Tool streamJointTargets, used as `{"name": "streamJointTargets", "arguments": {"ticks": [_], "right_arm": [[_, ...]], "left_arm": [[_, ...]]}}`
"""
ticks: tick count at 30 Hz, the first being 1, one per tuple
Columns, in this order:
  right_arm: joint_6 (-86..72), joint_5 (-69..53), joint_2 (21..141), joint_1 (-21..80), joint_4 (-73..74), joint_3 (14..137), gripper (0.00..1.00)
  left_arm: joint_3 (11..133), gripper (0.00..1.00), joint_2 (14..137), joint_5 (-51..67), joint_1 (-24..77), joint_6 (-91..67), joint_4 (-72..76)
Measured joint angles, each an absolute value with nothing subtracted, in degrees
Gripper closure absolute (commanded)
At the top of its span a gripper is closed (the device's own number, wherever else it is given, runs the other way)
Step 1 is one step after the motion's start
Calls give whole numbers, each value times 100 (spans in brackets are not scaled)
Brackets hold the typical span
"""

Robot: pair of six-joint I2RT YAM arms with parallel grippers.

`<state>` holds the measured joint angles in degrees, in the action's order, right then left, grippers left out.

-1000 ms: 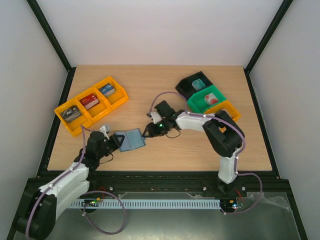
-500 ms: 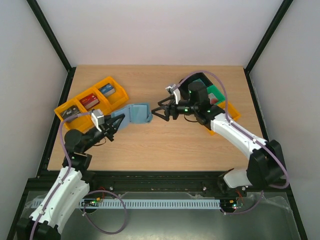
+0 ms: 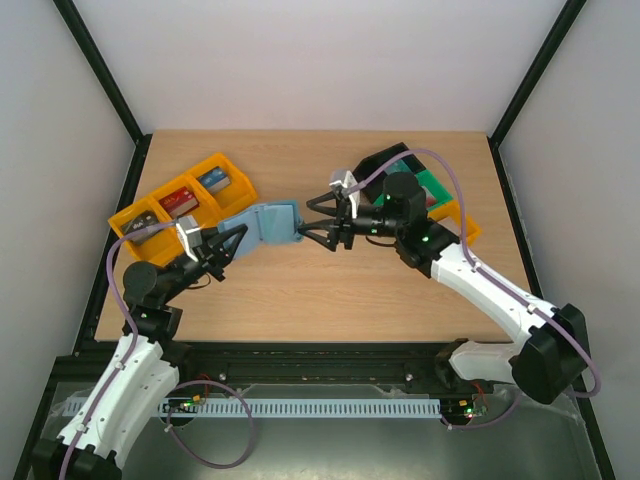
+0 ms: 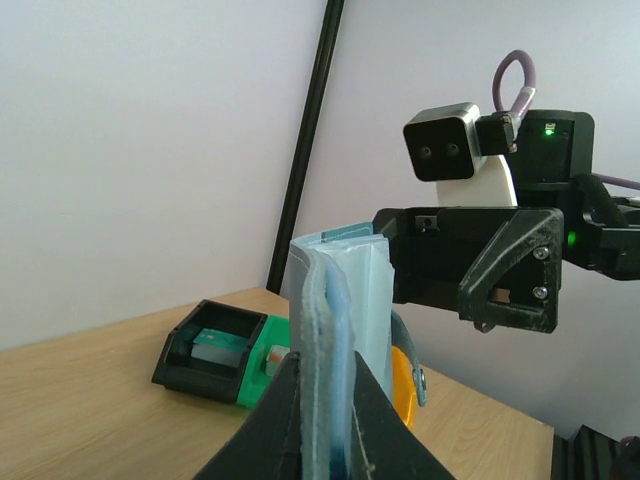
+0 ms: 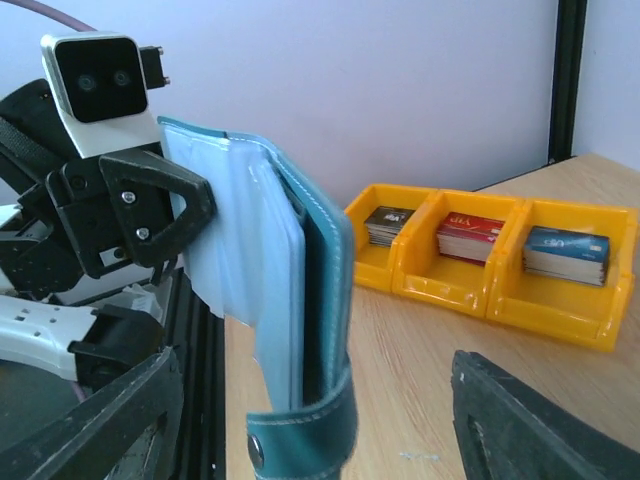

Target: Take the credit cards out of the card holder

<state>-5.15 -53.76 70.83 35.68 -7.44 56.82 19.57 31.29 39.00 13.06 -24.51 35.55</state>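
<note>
If the left jaws, pinching the left end of the card holder (image 3: 266, 222), slip, it can fall to the surface (image 3: 330, 290). It hangs in the air in the middle. The right jaws are spread at its right end and may grab the holder, not a card (image 4: 348, 233). I count three orange trays (image 3: 180, 205) far left, one holder, one card edge showing, then one black tray (image 4: 180, 365), one green tray (image 4: 250, 390) and one orange tray (image 4: 403, 390) far right.

Bright, even, diffuse light fills all three views, and the white walls (image 3: 320, 60) look slightly washed out. The table (image 3: 330, 290) carries only faint, soft shadows and no glare. Right at the left hand (image 4: 325, 395) the holder (image 4: 340, 300) is soft-focused. The right hand's (image 5: 315, 430) fingers (image 5: 540, 420) are dark and blurred, while the trays (image 5: 480, 250) beyond it are fairly sharp.
</note>
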Motion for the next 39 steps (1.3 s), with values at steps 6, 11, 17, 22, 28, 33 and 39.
{"name": "streamJointTargets", "arguments": {"ticks": [6,11,17,22,28,33,39], "right_arm": [[-530,-5155,7325,3726,-871,5800,49],[-532,-5017,7454,3745,-862,5837,52],[-491,-4753,7535,3876,-816,5937,53],[-486,-4654,7686,4005,-819,6073,45],[-469,-4818,7725,4132,-825,6086,40],[-443,-4840,7725,4150,-816,6097,31],[-45,-4779,7686,4171,-484,6136,15]], "left_arm": [[1957,98,3111,3905,1304,-2449,3570],[1957,98,3094,3959,1304,-2449,3621],[1957,98,3076,4021,1304,-2447,3669],[1957,98,3072,4051,1282,-2447,3699],[1957,98,3065,4047,1282,-2451,3699],[1957,98,3050,4010,1282,-2497,3697],[1957,98,3035,3850,1264,-2663,3697]]}}
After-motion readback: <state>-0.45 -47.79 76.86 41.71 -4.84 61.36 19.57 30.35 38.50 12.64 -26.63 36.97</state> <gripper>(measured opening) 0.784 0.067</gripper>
